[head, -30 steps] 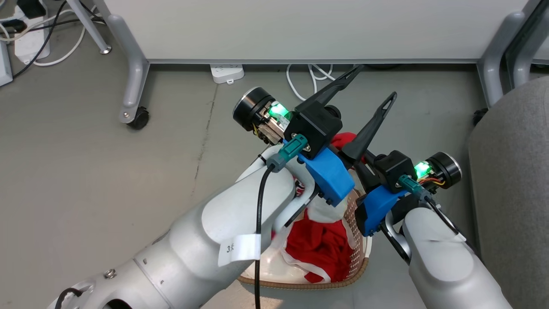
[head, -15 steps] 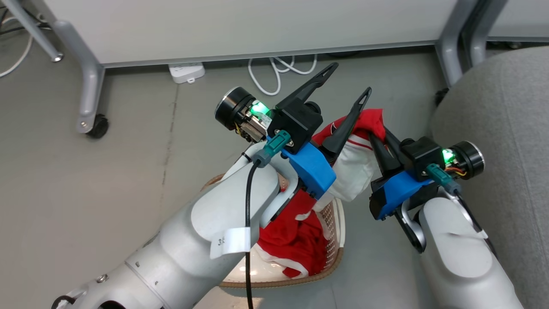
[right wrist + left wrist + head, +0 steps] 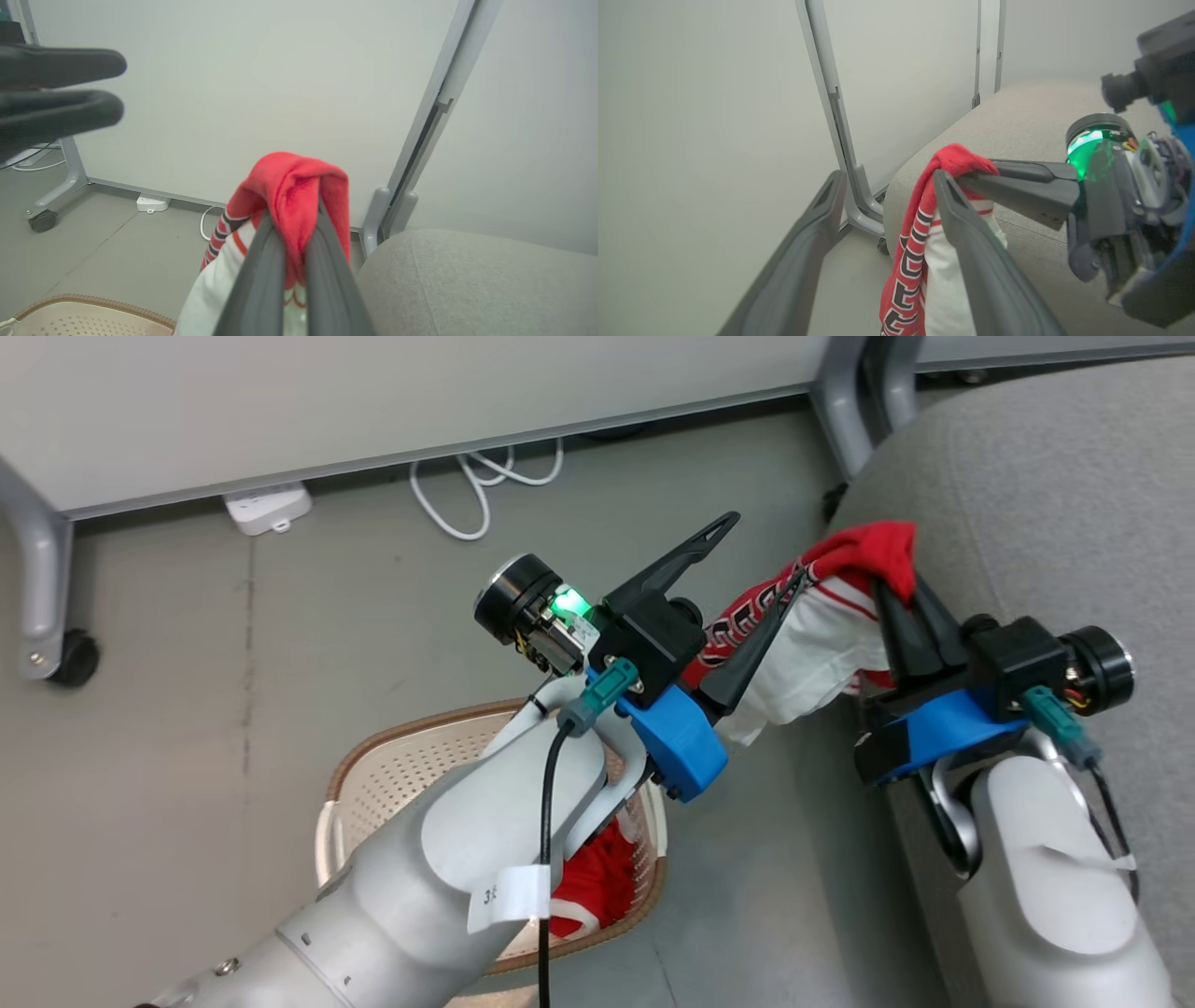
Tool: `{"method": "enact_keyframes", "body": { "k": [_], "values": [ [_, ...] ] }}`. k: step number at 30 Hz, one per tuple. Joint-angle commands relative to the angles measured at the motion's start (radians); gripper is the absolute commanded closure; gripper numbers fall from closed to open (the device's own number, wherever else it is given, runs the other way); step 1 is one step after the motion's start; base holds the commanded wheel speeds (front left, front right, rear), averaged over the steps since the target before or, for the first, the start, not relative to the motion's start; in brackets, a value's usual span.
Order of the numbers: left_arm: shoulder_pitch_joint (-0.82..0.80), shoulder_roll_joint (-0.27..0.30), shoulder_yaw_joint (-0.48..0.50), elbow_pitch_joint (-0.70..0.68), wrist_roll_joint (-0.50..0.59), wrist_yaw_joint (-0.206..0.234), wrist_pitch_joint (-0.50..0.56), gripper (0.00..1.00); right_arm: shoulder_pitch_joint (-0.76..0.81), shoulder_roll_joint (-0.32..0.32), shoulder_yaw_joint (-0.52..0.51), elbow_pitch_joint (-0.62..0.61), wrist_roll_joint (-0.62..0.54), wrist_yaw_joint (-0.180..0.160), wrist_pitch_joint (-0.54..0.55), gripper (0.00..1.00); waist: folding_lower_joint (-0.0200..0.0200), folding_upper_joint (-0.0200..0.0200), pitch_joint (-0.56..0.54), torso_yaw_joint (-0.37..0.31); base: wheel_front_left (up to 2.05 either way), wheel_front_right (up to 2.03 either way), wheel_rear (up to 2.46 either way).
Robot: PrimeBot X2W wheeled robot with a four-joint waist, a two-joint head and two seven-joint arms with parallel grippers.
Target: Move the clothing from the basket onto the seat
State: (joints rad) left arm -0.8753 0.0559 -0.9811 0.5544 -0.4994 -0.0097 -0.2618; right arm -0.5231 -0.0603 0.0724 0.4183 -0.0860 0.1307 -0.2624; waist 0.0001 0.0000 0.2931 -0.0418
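Observation:
My right gripper [image 3: 887, 586] is shut on a red garment [image 3: 822, 625] with white lining and black lettering. It holds the garment in the air at the left edge of the grey seat [image 3: 1046, 495]. The same fold [image 3: 299, 186] bulges above my right gripper's tips [image 3: 293, 215]. My left gripper [image 3: 766, 553] stands open just left of the hanging cloth [image 3: 910, 247], one finger [image 3: 966, 233] close against it. The cream basket [image 3: 401, 756] is on the floor below my left arm, and a second red garment [image 3: 597, 887] lies in it, partly hidden.
A pale partition panel [image 3: 373, 401] on grey castor legs [image 3: 56, 653] stands behind. A white power strip [image 3: 266, 509] and a looped cable [image 3: 476, 485] lie on the floor at its foot. Bare grey floor lies left of the basket.
The head camera has swung right, bringing more of the seat into view. My right gripper has lifted the red garment out of the basket and carried it right to the seat's edge.

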Motion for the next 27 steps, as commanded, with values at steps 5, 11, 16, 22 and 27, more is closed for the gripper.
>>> {"method": "enact_keyframes", "body": {
  "k": [5, 11, 16, 22, 27],
  "values": [
    [0.033, 0.01, -0.001, -0.007, 0.028, -0.01, -0.005, 0.0, 0.037, -0.016, -0.041, -0.072, 0.022, 0.0, -0.004, 1.0, -0.0001, 0.0, 0.012, -0.082, 0.0, 0.0, 0.0],
    [0.057, 0.009, -0.023, -0.009, 0.053, -0.03, -0.005, 0.0, 0.071, -0.022, -0.087, -0.139, 0.033, 0.0, -0.004, 1.0, -0.0001, 0.0, 0.014, -0.147, 0.0, 0.0, 0.0],
    [0.079, 0.006, -0.053, -0.005, 0.063, -0.044, -0.005, 0.0, 0.114, -0.027, -0.124, -0.183, 0.04, 0.0, -0.004, 1.0, -0.0001, 0.0, 0.012, -0.195, 0.0, 0.0, 0.0],
    [0.103, 0.004, -0.077, 0.0, 0.069, -0.053, -0.005, 0.0, 0.172, -0.024, -0.189, -0.228, 0.055, 0.0, -0.004, 1.0, -0.0001, 0.0, 0.017, -0.243, 0.0, 0.0, 0.0],
    [0.116, 0.001, -0.089, 0.004, 0.068, -0.057, -0.005, 0.0, 0.222, -0.015, -0.229, -0.247, 0.062, 0.0, -0.004, 1.0, -0.0001, 0.0, 0.02, -0.271, 0.0, 0.0, 0.0]
  ]
}}
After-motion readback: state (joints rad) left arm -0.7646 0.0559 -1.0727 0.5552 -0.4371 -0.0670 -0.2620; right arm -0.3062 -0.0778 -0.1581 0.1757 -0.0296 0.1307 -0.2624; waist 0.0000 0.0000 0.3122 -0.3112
